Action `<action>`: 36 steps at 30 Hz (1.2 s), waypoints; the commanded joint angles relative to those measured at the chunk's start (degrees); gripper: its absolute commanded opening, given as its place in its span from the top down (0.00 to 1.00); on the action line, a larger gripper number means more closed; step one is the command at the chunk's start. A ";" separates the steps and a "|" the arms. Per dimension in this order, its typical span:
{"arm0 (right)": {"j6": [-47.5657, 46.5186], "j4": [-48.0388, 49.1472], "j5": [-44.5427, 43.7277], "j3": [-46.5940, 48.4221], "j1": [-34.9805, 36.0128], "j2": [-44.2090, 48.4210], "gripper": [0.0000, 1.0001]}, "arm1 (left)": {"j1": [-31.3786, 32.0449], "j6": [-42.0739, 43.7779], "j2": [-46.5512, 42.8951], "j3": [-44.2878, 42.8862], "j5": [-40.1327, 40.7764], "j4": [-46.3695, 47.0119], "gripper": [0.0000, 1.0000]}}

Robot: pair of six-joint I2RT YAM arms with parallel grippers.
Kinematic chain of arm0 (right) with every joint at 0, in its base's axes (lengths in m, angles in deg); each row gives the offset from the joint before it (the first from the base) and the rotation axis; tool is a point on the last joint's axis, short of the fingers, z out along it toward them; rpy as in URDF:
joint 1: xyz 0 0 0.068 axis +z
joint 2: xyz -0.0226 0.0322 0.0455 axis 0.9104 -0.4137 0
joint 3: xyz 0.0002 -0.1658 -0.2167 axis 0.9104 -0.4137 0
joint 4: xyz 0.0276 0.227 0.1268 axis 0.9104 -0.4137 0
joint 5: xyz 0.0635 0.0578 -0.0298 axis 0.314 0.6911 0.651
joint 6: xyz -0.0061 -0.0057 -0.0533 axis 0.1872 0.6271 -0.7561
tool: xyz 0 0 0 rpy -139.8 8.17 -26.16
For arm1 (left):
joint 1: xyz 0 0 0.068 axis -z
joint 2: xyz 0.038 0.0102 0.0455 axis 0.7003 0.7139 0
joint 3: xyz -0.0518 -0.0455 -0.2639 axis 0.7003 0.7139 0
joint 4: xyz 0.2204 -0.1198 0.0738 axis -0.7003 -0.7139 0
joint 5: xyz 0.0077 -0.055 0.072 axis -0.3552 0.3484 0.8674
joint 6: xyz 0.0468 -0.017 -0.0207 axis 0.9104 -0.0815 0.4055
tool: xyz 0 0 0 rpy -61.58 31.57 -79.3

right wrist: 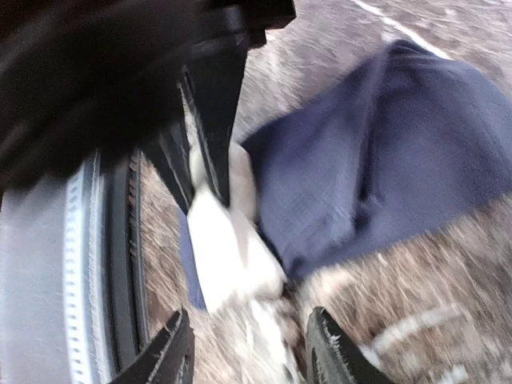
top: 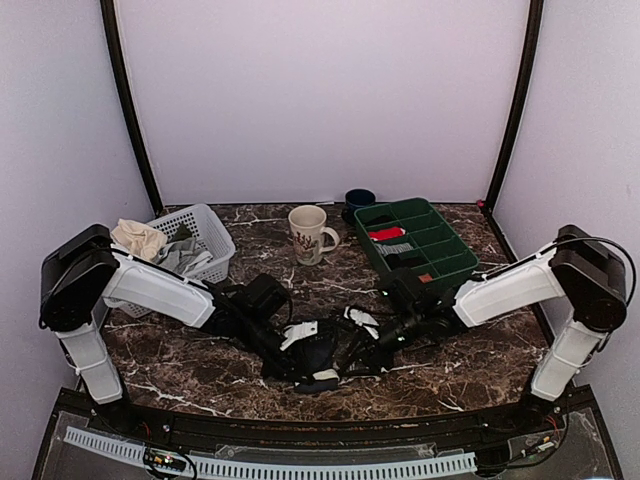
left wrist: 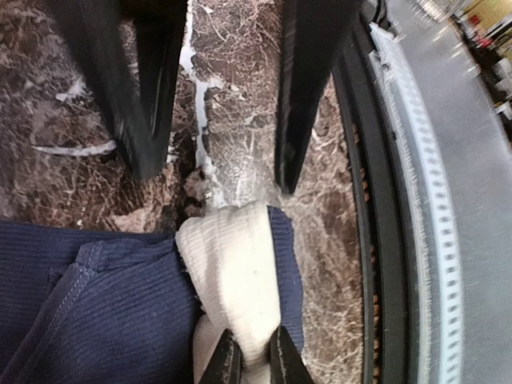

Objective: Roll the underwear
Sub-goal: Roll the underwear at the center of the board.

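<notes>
The underwear point(top: 322, 352) lies bunched on the marble table near the front edge, navy cloth point(left wrist: 96, 312) with a cream waistband point(left wrist: 232, 272). My left gripper point(left wrist: 254, 362) is shut on a fold of the waistband. In the top view it point(top: 308, 362) is at the garment's front left. My right gripper point(right wrist: 252, 356) is open and empty, just to the right of the waistband point(right wrist: 228, 248), its jaws standing over bare marble. In the top view it point(top: 350, 355) is at the garment's right. Its two dark fingers point(left wrist: 308, 88) show ahead in the left wrist view.
A white basket point(top: 205, 225) with clothes stands at the back left. A cream mug point(top: 306, 233) and a dark cup point(top: 359, 199) stand at the back middle. A green tray point(top: 440, 262) with rolled bundles is at the back right. The table's front rail point(left wrist: 416, 200) is close by.
</notes>
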 commanded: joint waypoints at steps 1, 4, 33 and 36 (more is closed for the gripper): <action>-3.47 5.82 -10.33 -5.30 2.65 6.20 0.52 | -2.88 -4.11 5.98 -1.56 -14.09 -11.02 1.00; -6.51 7.13 -16.06 -8.18 7.07 10.98 0.52 | -4.99 -3.75 8.86 -3.19 -18.44 -13.11 1.00; -19.66 9.05 -26.87 -0.89 17.34 -1.07 1.00 | -7.83 -2.88 17.23 -8.35 -20.99 -17.53 0.92; -16.18 7.66 -22.11 -0.37 15.79 -1.17 1.00 | -8.19 -3.59 12.38 -7.37 -17.67 -17.83 0.66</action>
